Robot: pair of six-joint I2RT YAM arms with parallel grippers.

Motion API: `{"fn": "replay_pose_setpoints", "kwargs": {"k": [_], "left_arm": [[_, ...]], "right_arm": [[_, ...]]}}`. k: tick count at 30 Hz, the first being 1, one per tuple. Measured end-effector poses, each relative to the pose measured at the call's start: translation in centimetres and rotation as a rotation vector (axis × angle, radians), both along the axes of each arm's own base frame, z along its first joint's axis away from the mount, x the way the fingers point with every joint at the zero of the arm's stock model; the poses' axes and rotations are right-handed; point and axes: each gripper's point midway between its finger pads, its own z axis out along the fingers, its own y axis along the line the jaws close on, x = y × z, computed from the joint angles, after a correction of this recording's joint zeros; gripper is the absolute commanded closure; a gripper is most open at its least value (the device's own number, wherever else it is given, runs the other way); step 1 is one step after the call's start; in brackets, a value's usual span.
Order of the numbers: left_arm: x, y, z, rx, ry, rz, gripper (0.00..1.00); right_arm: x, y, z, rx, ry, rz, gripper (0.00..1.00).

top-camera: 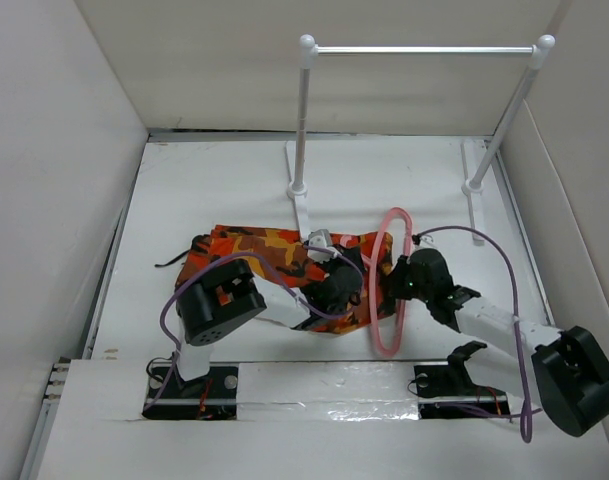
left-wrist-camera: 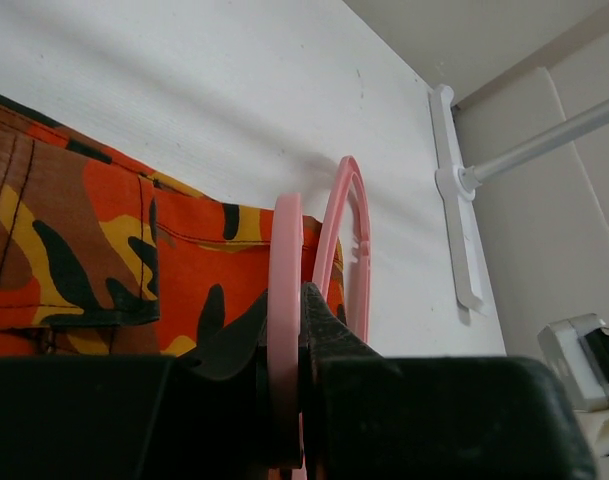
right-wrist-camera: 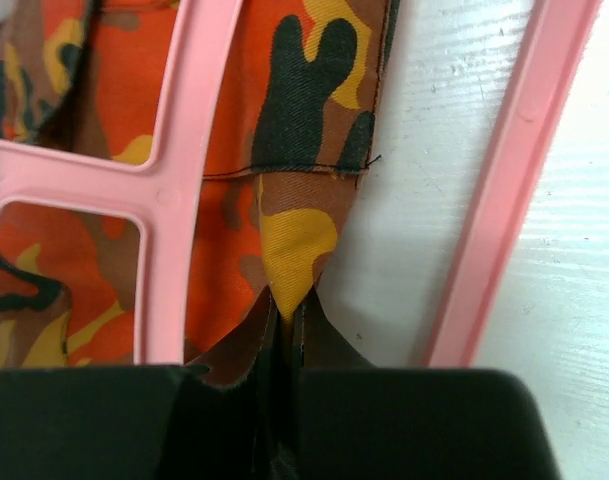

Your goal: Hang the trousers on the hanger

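The camouflage trousers (top-camera: pixel 249 248) lie flat on the table in the middle of the top view. The pink hanger (top-camera: pixel 395 213) stands on edge at their right end, with the cloth reaching through its frame. My left gripper (top-camera: pixel 362 290) is shut on a bar of the hanger (left-wrist-camera: pixel 285 262), with the trousers (left-wrist-camera: pixel 84 250) behind it. My right gripper (top-camera: pixel 390 278) is shut on a corner of the trousers (right-wrist-camera: pixel 294 235). In the right wrist view that corner lies between two bars of the hanger (right-wrist-camera: pixel 174 190).
The white rail (top-camera: pixel 424 49) on two posts stands at the back, its flat feet (left-wrist-camera: pixel 454 190) on the table just beyond the hanger. White walls close in the left, back and right. A purple cable (top-camera: pixel 484 240) loops over the right arm.
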Motion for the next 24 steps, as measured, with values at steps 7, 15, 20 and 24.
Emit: {"fn": "replay_pose_setpoints", "kwargs": {"k": [7, 15, 20, 24], "left_arm": [[0.7, 4.1, -1.3, 0.072, -0.012, 0.074, 1.00], [0.6, 7.9, 0.6, 0.121, -0.059, 0.138, 1.00], [-0.2, 10.1, 0.8, 0.168, -0.068, 0.143, 1.00], [-1.3, 12.2, 1.5, 0.223, -0.075, 0.144, 1.00]], "right_arm": [[0.1, -0.9, 4.2, 0.055, -0.123, -0.014, 1.00], [-0.3, -3.9, 5.4, 0.057, -0.135, -0.073, 1.00], [-0.2, -5.8, 6.7, 0.052, -0.164, -0.129, 1.00], [0.6, -7.7, 8.3, 0.034, -0.191, -0.193, 1.00]]}}
